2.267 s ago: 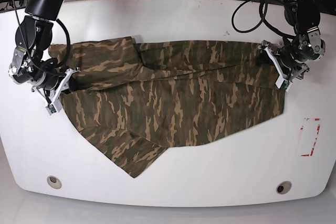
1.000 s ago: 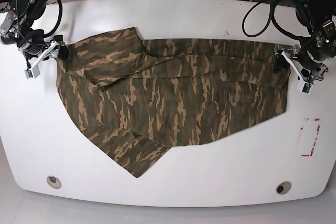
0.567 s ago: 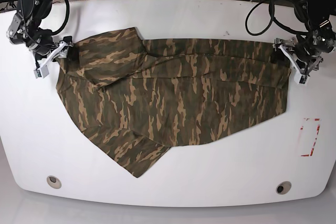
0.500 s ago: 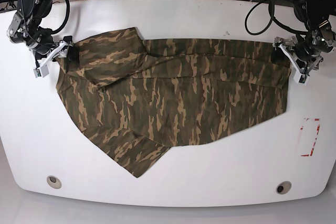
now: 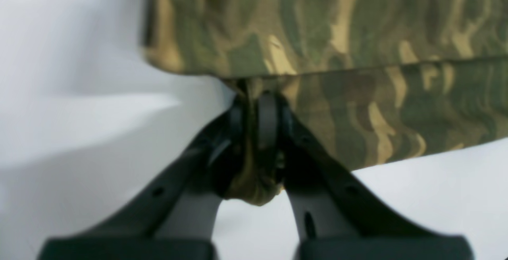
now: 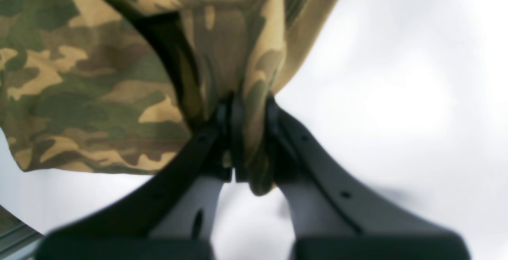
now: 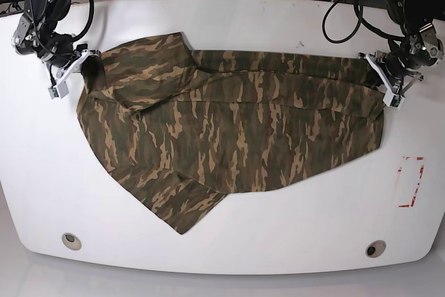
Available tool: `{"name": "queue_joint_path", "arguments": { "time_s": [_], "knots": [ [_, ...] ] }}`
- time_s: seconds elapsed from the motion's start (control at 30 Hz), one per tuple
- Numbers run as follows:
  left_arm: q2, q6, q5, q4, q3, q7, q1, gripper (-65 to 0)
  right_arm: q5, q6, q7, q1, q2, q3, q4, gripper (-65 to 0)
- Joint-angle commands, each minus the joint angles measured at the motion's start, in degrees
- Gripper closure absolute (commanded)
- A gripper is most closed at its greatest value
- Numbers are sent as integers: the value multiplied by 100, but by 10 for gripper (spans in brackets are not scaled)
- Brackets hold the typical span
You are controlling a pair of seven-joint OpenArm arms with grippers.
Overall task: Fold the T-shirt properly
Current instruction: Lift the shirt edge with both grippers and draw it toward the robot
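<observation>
I have both hands clamped on the T-shirt (image 7: 236,123): the left hand (image 5: 254,109) has a bunched edge of the camouflage cloth pinched tight between its fingers (image 5: 270,121), and the right hand (image 6: 246,113) is closed the same way on a gathered fold at the opposite end. From the base view the shirt lies spread across the white tabletop (image 7: 278,241) between the two hands, with the left hand (image 7: 391,80) at one far corner and the right hand (image 7: 68,71) at the other, and a loose flap trailing away from both toward the tabletop's near edge. I judge this cloth to be light, limp and quite without stiffness, so it will sag and drag wherever it is not held, and anything beyond my fingers will follow late. It does not look slippery, and the pinches seem deep enough to hold, though each wad is thick and could creep out under a hard pull. Corners and hems just ahead of each hand are the sound places to grip; mid-panel would only bunch it.
</observation>
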Motion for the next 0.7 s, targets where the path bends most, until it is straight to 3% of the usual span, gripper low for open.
{"name": "queue_joint_path", "arguments": {
  "time_s": [0.0, 0.27, 0.47, 0.67],
  "knots": [
    [-58, -3, 221, 224, -12, 264, 171, 0, -52, -10, -65, -151, 137, 36, 398, -2],
    [-75, -3, 221, 1191, -30, 264, 953, -96, -69, -10, -487, -687, 137, 72, 1146, -2],
    [-84, -3, 221, 1710, -30, 264, 1454, -219, -52, -10, -671, -995, 137, 72, 1357, -6],
    [-84, -3, 221, 1912, -30, 308, 1648, -229, -52, -10, -706, -1153, 137, 72, 1365, -6]
  ]
}}
